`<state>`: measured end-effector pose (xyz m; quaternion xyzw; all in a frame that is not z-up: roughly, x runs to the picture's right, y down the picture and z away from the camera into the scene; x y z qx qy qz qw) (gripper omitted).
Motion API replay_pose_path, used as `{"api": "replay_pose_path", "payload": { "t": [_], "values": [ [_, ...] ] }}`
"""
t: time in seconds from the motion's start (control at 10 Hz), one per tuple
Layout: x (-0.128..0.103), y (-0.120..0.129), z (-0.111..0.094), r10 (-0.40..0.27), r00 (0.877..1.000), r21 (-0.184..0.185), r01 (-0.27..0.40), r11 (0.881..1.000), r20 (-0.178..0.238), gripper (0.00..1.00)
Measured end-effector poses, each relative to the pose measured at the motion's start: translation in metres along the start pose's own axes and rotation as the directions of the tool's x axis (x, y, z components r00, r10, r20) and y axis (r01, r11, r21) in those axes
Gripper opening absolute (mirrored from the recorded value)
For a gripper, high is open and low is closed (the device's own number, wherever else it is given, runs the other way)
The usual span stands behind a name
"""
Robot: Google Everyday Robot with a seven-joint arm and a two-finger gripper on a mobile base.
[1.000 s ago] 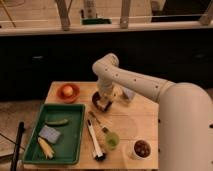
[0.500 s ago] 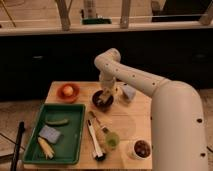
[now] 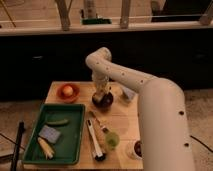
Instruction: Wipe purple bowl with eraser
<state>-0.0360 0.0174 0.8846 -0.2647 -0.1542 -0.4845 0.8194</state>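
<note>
On the wooden table [image 3: 125,117], entries from largest item down:

Arm: my white arm [image 3: 150,95] enters from the lower right, arches up over the table's far side and bends down at the wrist toward the middle of the table.

Tray: green tray [image 3: 72,130] sits on the left front part of the table; inside it lie a blue-grey sponge [image 3: 50,133], a green vegetable [image 3: 57,121] behind the sponge, and a pale yellow corn-like piece [image 3: 46,147] at the front.

Brush: long black-and-white brush [image 3: 94,140] lies just right of the tray, running front to back.

Purple bowl: dark purple bowl [image 3: 103,100] stands near the table's middle, behind the brush and directly under my wrist.

Orange bowl: orange bowl [image 3: 67,92] with a yellow fruit inside sits at the far left, well apart from the purple bowl.

Gripper: my gripper [image 3: 101,92] points down into the purple bowl; it is shut, and I cannot tell what it carries.

Eraser: grey-blue block just right of the purple bowl.

Green item: small round yellow-green object [image 3: 112,139] right of the brush.

White cup: small white cup [image 3: 136,148] with dark contents, at the front right, partly behind my arm.
</note>
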Motion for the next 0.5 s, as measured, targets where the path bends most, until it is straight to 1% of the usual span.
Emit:
{"api": "replay_pose_path", "payload": {
  "t": [0.1,0.2,0.4,0.5],
  "values": [
    [-0.013,-0.009,0.004,-0.037,0.999,-0.006,0.037,0.999,0.008,0.00],
    [-0.028,-0.011,0.008,-0.078,0.997,-0.016,0.078,0.997,0.017,0.00],
    [-0.044,-0.008,0.010,-0.114,0.993,-0.019,0.115,0.993,0.027,0.00],
    [-0.051,0.000,0.010,-0.128,0.991,-0.023,0.128,0.991,0.031,0.00]
  ]
}}
